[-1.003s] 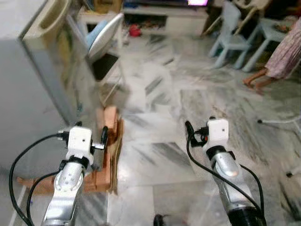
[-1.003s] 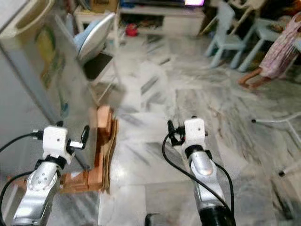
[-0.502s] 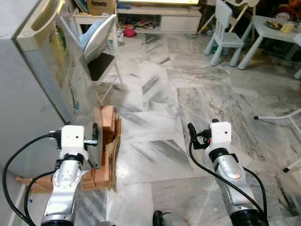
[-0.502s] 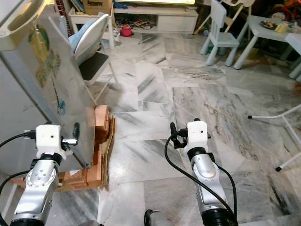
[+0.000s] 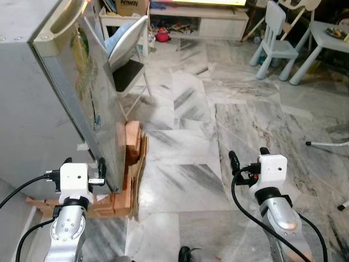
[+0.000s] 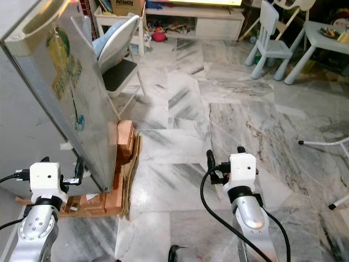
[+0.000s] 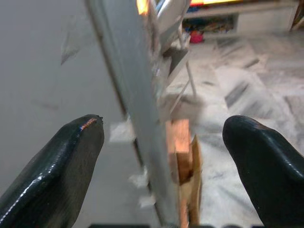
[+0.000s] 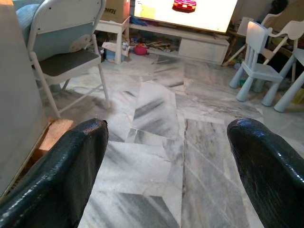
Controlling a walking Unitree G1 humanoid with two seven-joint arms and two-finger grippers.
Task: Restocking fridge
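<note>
Left wrist view puts the fridge door (image 7: 130, 109) edge-on straight between our left pincer's (image 7: 161, 156) two fingers, which stand wide apart, one each side of the edge, holding nothing. In the left eye view the fridge (image 5: 38, 98) fills the upper left; its door edge runs top to bottom, slanting toward the lower right, and the left pincer (image 5: 101, 170) sits just beside the door's bottom corner, near the wooden blocks (image 5: 128, 164) under it. Our right pincer (image 5: 234, 164) hovers well apart at lower right over the marble floor (image 5: 185, 109), fingers wide, empty. We judge the left arm is the nearer one for handling the door.
</note>
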